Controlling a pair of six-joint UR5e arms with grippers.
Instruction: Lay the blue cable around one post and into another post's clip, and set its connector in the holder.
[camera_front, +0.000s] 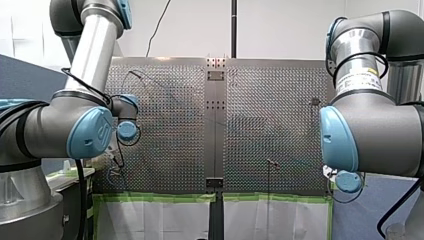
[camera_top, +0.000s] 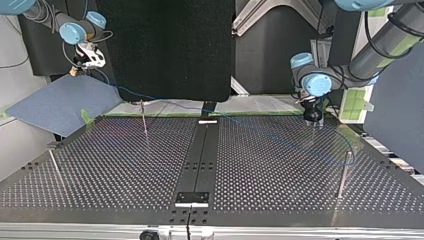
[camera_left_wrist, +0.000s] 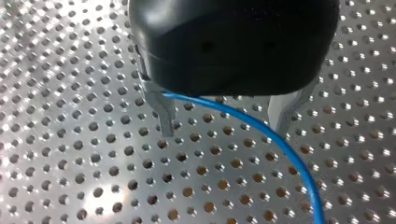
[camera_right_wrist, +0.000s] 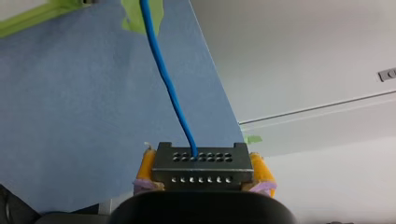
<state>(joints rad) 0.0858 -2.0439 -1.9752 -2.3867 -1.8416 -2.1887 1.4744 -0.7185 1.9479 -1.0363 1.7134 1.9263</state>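
My left arm's elbow (camera_front: 90, 132) is bulking nearest in the front view and my right arm (camera_front: 370, 130) is filling the other side, the two framing the perforated surface (camera_front: 170, 125); their tips are too hidden there to read. In the top view my right pincer (camera_top: 90, 57) is hanging beyond the surface's far edge at the view's left, above a blue mat (camera_top: 60, 105). The cable (camera_top: 165, 102) is running from it past a thin post (camera_top: 144, 122), sagging across the surface and curling close to a second post (camera_top: 342, 172), then climbing to my left pincer (camera_top: 313, 116) at the view's right. Whether it is lying round either post I cannot tell. In the left wrist view the metal fingers (camera_left_wrist: 166, 116) are standing spread, with the cable passing between them unclamped, just beside one finger. In the right wrist view the yellow pads (camera_right_wrist: 148, 168) are pinching the connector (camera_right_wrist: 201, 175), with the cable leading straight out of it. The likeliest trouble, I am judging, is the cable slipping from between the spread fingers, since nothing is gripping it there, and the slack dropping on the wrong side of a post. A hard pull from the right arm could also be twisting the connector in the pads or snagging the span on the thin post.
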